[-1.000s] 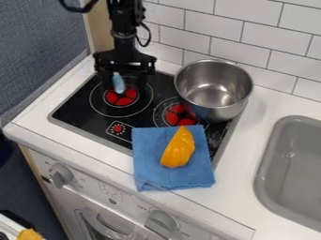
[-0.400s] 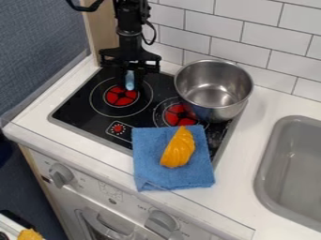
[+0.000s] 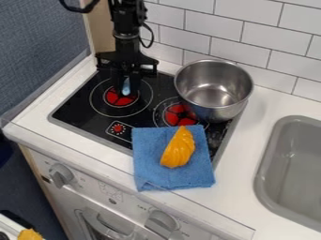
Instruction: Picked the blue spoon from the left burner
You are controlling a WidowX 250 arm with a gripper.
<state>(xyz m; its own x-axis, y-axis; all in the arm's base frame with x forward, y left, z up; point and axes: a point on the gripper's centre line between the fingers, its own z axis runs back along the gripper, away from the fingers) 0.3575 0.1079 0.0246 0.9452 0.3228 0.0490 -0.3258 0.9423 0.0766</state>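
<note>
- Gripper (image 3: 126,88): black, pointing down over the rear left part of the cooktop, pinching the blue spoon.
- Blue spoon (image 3: 126,86): light blue part shows between the fingers, roughly upright, in front of the left burner's red center from this view. Rest of it lost against the black gripper. Contact with the burner, can't tell.
- Left burner (image 3: 114,99): red center, thin pale ring around it, directly below the gripper in the view.
- Cooktop (image 3: 75,107): black glass, gray edge, set on the white counter (image 3: 254,126). Small red control mark (image 3: 118,128) near the front left.
- Right burner (image 3: 179,115): red center, partly covered by the pot in this view.
- Pot (image 3: 216,84): shiny metal, upright, open top, at the cooktop's rear right, near the tiles.
- Blue cloth (image 3: 150,171): folded, over the cooktop's front edge and onto the counter.
- Yellow-orange toy (image 3: 179,151): ridged, lying on the cloth, narrow end toward the right burner.
- Gray sink (image 3: 267,154): set in the counter, right side, well apart from the gripper.
- Oven front (image 3: 91,185): white, below the counter, gray left knob (image 3: 61,174) and right knob (image 3: 163,222).
- Wall behind: white tiles (image 3: 270,26). Wooden panel (image 3: 100,28) just behind the arm, dark blue-gray surface (image 3: 37,42) at left.
</note>
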